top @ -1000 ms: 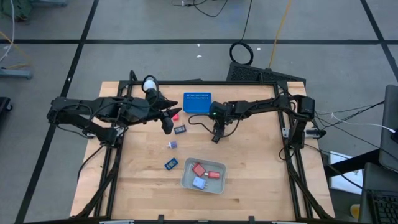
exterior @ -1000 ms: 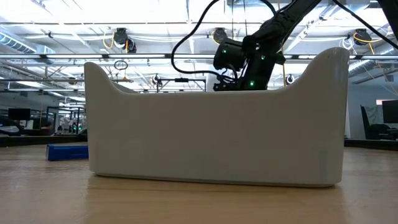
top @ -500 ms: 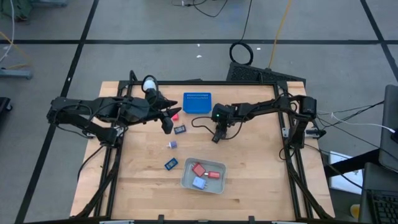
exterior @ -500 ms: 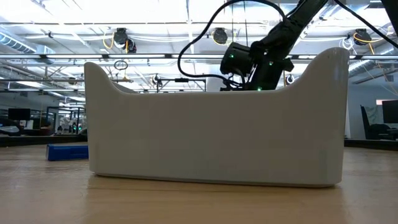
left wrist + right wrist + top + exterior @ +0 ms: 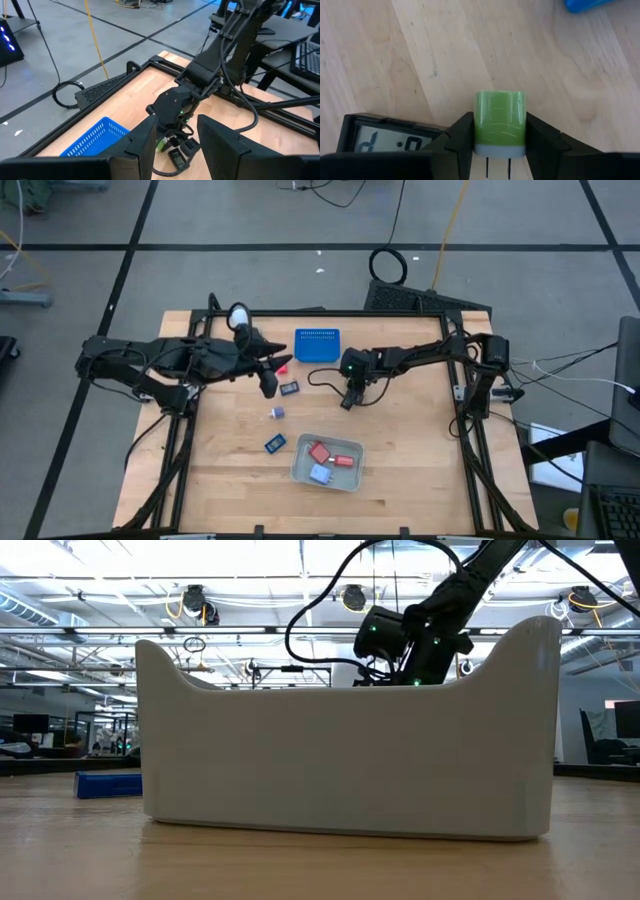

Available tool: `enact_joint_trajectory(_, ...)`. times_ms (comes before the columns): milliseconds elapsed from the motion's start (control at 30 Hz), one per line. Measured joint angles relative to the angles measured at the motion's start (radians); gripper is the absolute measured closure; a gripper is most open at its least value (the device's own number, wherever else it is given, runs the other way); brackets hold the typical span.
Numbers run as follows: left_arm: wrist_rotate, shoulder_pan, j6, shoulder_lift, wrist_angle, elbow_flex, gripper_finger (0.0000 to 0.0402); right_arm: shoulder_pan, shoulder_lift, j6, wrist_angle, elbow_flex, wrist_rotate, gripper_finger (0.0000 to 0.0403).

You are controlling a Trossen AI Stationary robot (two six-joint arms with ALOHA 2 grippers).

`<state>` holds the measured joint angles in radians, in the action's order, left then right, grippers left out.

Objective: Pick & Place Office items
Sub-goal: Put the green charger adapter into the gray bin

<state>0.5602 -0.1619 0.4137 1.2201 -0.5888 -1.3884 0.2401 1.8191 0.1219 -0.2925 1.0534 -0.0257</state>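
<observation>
My right gripper [image 5: 348, 397] is low over the middle of the table, shut on a small green block [image 5: 500, 117] that has a grey base and two prongs. A black piece with a display [image 5: 385, 137] lies right beside it. My left gripper [image 5: 269, 382] hangs high at the centre left; its fingers [image 5: 145, 142] stand a little apart with nothing between them. Loose office items lie flat on the wood: red [image 5: 282, 367], black [image 5: 290, 389], purple [image 5: 277, 413] and blue [image 5: 274, 444]. My right gripper pinches the green block by two opposite sides [image 5: 478, 125], one finger on each. The fingers slant steeply down from the table's right side. The block lies on the table, its pronged end [image 5: 497, 167] toward my wrist.
A white tray [image 5: 300, 472] near the front holds two red pieces and a pale blue one; its wall [image 5: 350, 740] fills the low view. A blue perforated basket [image 5: 317, 344] and a white ball [image 5: 238, 312] stand at the back. Bare wood lies at the right front.
My right gripper has sunk a little toward the table at the green block, then kept still.
</observation>
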Motion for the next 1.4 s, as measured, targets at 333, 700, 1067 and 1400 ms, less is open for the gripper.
enact_joint_trajectory(333, 0.0, -0.029, 0.027, 0.0, 0.005, 0.0, 0.0256, -0.002, -0.08, 0.088, 0.001, -0.003, 0.0, 0.0276)
enact_joint_trajectory(700, 0.0, -0.068, 0.081, 0.0, 0.016, 0.0, 0.0256, -0.045, -0.248, 0.131, -0.008, -0.003, 0.001, 0.0276)
enact_joint_trajectory(1067, 0.0, -0.091, 0.115, 0.0, 0.016, 0.0, 0.0256, -0.167, -0.452, 0.184, 0.06, 0.0, 0.004, 0.0276)
enact_joint_trajectory(1400, 0.0, -0.091, 0.129, 0.0, 0.017, 0.0, 0.0256, -0.299, -0.502, 0.221, 0.243, 0.0, 0.058, 0.0276)
